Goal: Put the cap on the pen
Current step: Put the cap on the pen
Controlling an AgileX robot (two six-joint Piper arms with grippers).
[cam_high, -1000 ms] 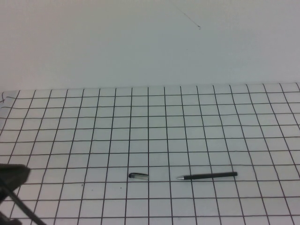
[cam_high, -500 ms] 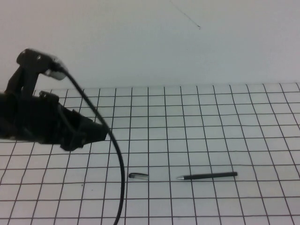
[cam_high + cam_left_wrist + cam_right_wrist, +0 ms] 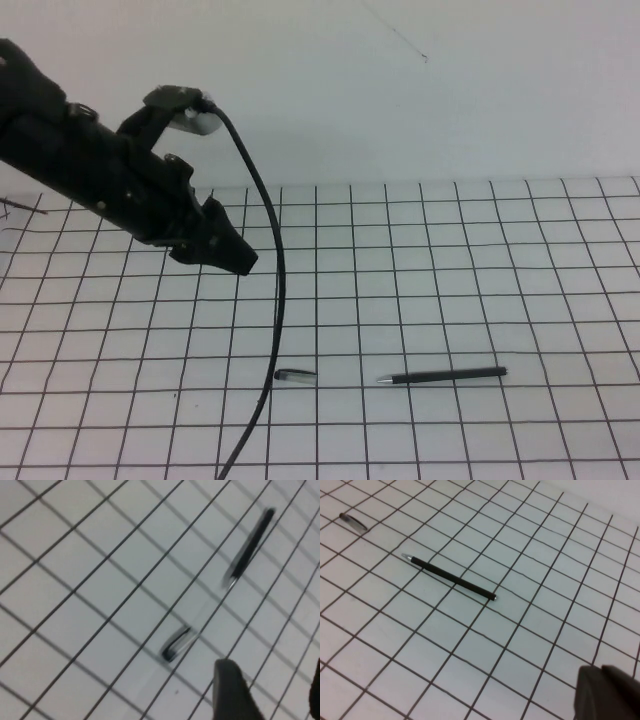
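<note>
The pen is a thin black stick lying flat near the front of the grid mat, its silver tip pointing left. The short dark cap lies about a square to the left of the tip. My left gripper hovers above the mat, behind and to the left of the cap, open and empty. In the left wrist view the cap and pen lie beyond the gripper, with one finger showing. My right gripper is shut and empty, out of the high view; its wrist view shows the pen and cap.
A thick black cable hangs from the left arm and crosses the mat just left of the cap. The white grid mat ends at a plain white wall behind it.
The left arm has come down from the front left corner and swung right and forward over the mat, its cable trailing. The pen and cap have not moved.
</note>
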